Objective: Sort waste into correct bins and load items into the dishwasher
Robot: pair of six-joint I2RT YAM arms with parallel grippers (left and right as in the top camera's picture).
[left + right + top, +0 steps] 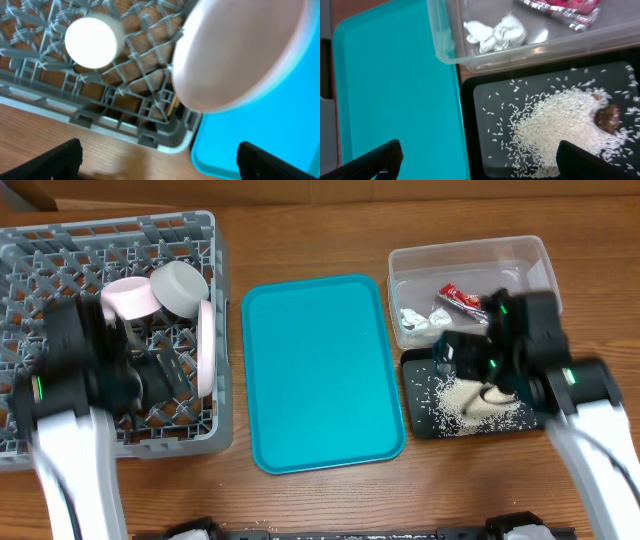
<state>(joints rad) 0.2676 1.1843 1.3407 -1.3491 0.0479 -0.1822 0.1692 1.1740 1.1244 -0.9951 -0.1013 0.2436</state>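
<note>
The grey dish rack point(60, 442) at the left holds a pink bowl point(130, 297), a grey-green bowl point(180, 287) and a white plate point(205, 345) standing on edge. In the left wrist view the plate point(235, 50) and a white cup point(92, 42) sit in the rack point(125, 127). My left gripper point(160, 160) is open and empty above the rack's front right corner. The clear tub point(470, 255) holds the red wrapper point(458, 298) and white napkin point(495, 32). The black tray point(485, 100) holds rice point(560, 125) and a brown scrap point(607, 119). My right gripper point(480, 160) is open above its left edge. I cannot make out the chopsticks.
A flat teal tray point(320, 370) lies between the rack and the two bins; it also shows in the right wrist view point(395, 90) and the left wrist view point(260, 130). Bare wooden table runs along the front.
</note>
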